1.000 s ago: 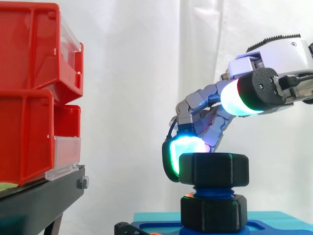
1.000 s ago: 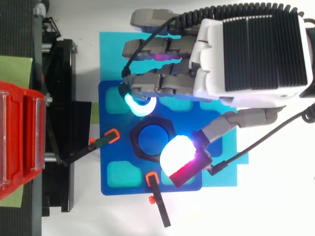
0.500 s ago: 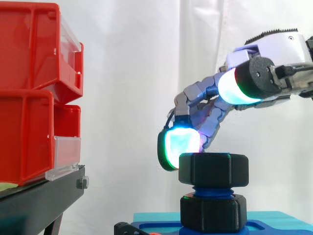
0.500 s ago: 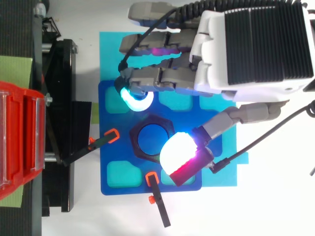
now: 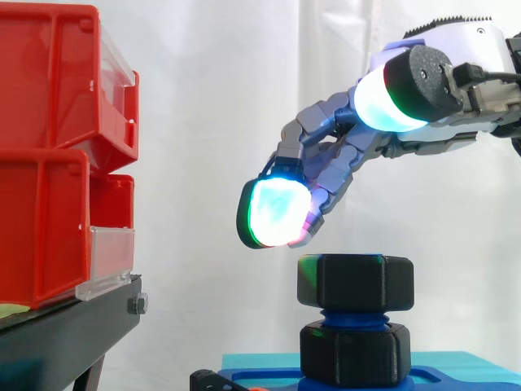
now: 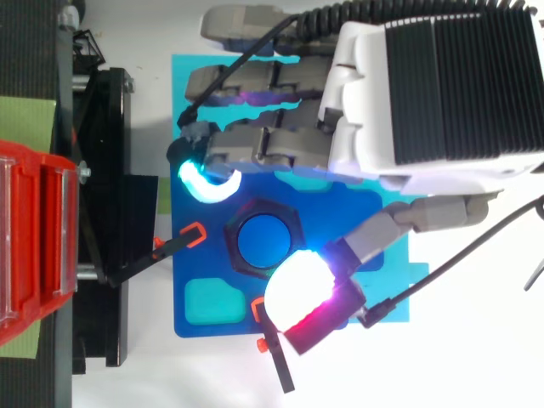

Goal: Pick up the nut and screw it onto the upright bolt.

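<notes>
A black hex nut (image 5: 356, 281) sits on top of the blue upright bolt (image 5: 352, 318), above a second black nut (image 5: 355, 353) at the bolt's base. From above, the nut (image 6: 263, 241) rings the blue bolt end (image 6: 264, 241) on the blue fixture plate (image 6: 204, 319). My hand (image 5: 456, 65) hovers above and apart from the nut, fingers extended and spread, holding nothing. One glowing fingertip (image 5: 275, 213) hangs to the upper left of the nut. The thumb pad (image 6: 302, 289) glows beside the nut in the top view.
Red bins (image 5: 57, 155) stack on a black stand (image 5: 65, 334) at the left. Orange-tipped black clamps (image 6: 174, 245) hold the blue plate, which lies on a cyan mat (image 6: 191, 72). A white curtain hangs behind.
My hand has let go of the nut and risen up and leftward, its fingers straightening. The nut stays on the bolt.
</notes>
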Tool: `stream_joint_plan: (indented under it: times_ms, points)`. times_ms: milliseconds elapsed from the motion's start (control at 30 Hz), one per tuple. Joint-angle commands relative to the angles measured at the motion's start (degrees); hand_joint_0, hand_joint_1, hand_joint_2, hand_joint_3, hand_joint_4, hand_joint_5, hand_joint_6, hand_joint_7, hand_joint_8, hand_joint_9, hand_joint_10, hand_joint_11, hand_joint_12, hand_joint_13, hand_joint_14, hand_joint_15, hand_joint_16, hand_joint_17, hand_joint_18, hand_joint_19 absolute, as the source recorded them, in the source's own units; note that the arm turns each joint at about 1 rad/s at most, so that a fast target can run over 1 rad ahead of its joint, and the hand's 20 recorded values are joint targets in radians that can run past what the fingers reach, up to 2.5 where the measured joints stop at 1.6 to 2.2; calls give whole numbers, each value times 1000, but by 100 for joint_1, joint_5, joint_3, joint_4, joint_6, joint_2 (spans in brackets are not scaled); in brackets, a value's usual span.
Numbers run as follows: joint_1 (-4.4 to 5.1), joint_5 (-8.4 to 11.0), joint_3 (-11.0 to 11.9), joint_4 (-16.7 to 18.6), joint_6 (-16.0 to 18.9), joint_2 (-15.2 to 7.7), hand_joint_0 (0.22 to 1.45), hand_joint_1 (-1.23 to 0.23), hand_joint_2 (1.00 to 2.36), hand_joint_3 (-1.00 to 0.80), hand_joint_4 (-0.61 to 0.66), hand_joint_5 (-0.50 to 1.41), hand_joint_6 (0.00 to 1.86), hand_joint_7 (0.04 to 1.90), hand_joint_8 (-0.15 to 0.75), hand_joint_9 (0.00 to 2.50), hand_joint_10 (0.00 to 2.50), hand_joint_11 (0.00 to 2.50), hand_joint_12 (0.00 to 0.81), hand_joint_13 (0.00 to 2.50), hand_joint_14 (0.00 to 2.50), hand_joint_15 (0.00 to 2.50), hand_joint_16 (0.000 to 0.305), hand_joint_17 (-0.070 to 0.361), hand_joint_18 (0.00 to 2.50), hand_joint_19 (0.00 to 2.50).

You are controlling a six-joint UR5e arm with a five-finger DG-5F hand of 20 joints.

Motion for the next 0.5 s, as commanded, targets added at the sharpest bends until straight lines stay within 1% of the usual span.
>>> stream_joint_plan:
  times_ms: [0,67,100,167,233,467]
  points:
    - [109,29,2,51,0,-1,519,-166,1000,-500,222,-117,503,770,250,695,0,0,312,379,0,0,30,67,0,0]
    - [126,29,2,60,0,-1,519,-166,1000,-500,222,-117,503,771,250,695,0,0,313,377,0,0,30,67,0,0]
    - [214,90,-7,42,0,-1,518,-164,1000,-500,223,-117,503,773,250,694,0,0,313,378,0,0,30,67,0,0]
    - [249,143,-7,42,0,-1,518,-163,1000,-500,220,-117,503,773,248,691,0,0,313,377,0,0,30,67,0,0]
    - [320,204,2,42,0,-1,518,-162,1000,-500,226,-117,503,776,247,689,0,0,313,376,0,0,30,67,0,0]
    - [443,310,-7,68,-8,-1,517,-160,1000,-500,227,-114,503,785,250,688,0,0,313,377,0,0,30,68,0,0]
